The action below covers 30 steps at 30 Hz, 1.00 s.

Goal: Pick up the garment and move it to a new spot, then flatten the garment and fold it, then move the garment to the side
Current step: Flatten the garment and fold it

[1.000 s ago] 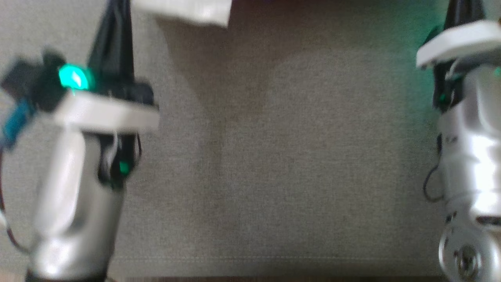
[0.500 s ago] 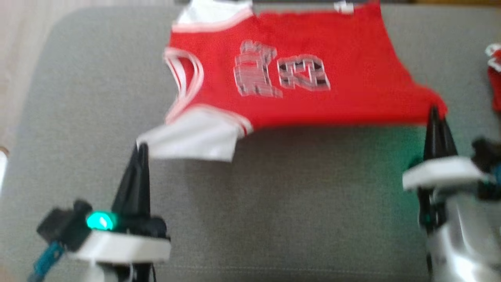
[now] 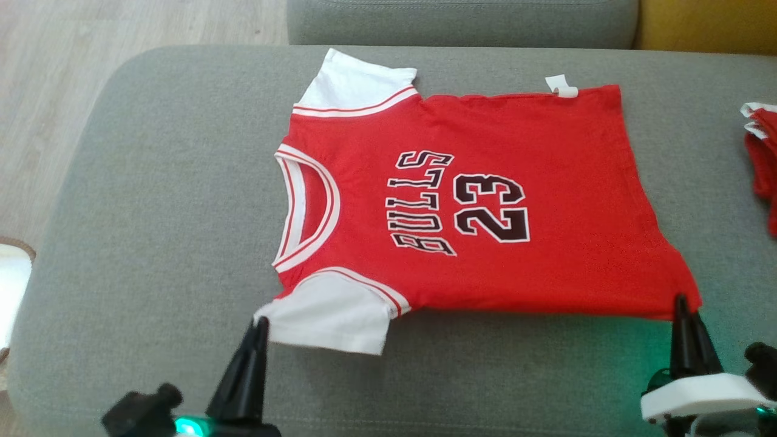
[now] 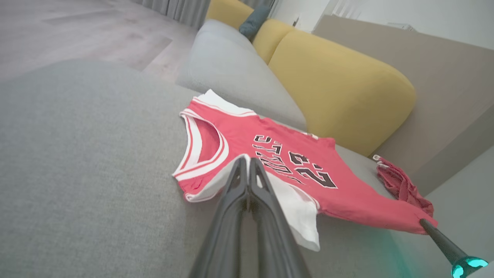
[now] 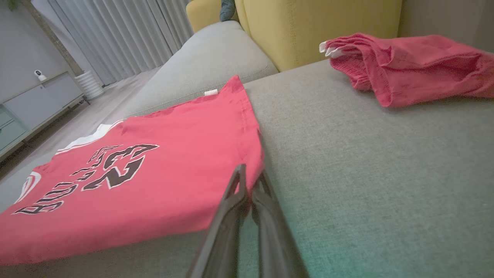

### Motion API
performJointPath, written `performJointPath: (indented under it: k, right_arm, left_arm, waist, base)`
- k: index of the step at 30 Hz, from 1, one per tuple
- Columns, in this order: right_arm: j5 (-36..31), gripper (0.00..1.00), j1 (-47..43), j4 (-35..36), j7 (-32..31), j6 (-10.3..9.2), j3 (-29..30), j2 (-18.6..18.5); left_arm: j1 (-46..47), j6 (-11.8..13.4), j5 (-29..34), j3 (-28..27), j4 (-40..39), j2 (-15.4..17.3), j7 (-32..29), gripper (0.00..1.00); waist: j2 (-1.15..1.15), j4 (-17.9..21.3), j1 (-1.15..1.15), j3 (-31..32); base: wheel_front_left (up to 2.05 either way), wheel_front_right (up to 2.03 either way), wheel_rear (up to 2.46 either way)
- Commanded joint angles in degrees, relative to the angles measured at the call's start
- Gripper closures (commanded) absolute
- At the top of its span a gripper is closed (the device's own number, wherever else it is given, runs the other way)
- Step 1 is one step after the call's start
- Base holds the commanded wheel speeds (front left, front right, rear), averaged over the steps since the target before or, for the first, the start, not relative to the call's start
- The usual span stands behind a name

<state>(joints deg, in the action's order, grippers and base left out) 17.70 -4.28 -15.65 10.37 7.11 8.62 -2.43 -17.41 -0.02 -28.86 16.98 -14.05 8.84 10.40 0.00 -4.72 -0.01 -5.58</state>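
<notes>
— Grey fabric sofa cushion (image 3: 152,243): where's the garment?
— Red jersey with white sleeves (image 3: 546,261) lies spread across its middle. The left end effector (image 3: 260,325) is pinched onto the near sleeve, the right end effector (image 3: 681,303) onto the hem corner.
— Risk?
— Thin corner grips; uneven pulling could slip one free and bunch the cloth.

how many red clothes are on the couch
2: the jersey lies spread on the grey cushion; a bunched red garment sits apart at its right end. More could lie out of frame.
</notes>
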Motion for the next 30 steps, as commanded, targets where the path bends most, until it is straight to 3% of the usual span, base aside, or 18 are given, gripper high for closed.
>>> performJointPath:
  k: [1,18,23,30]
  right_arm:
    - [0.74,1.0,1.54,0.57,-0.43,0.37,-1.66,-0.45]
    - [5.58,1.0,6.96,-11.05,1.44,0.37,-5.13,-0.45]
    - [7.82,1.0,9.26,-10.76,1.78,0.37,-5.39,-0.45]
    - [13.68,1.0,16.49,-9.5,2.36,0.37,-7.43,-0.45]
  left_arm:
    - [2.88,-0.66,-0.37,-1.03,0.08,0.11,-0.28,1.0]
    - [11.54,-3.52,-1.29,0.27,9.82,-1.34,1.46,1.0]
    - [19.4,-4.4,-0.77,0.04,13.09,-1.93,2.29,1.0]
    - [33.94,-5.32,0.62,-2.21,24.47,-2.25,3.86,1.0]
  waist:
    - [0.0,0.3,0.01,0.12]
    - [0.0,0.86,0.01,0.18]
    - [0.0,1.07,0.01,-0.93]
    - [0.0,2.67,0.01,-5.71]
  base:
    - [0.0,0.0,0.0]
    - [0.0,0.0,0.0]
    - [0.0,0.0,0.0]
    - [0.0,0.0,0.0]
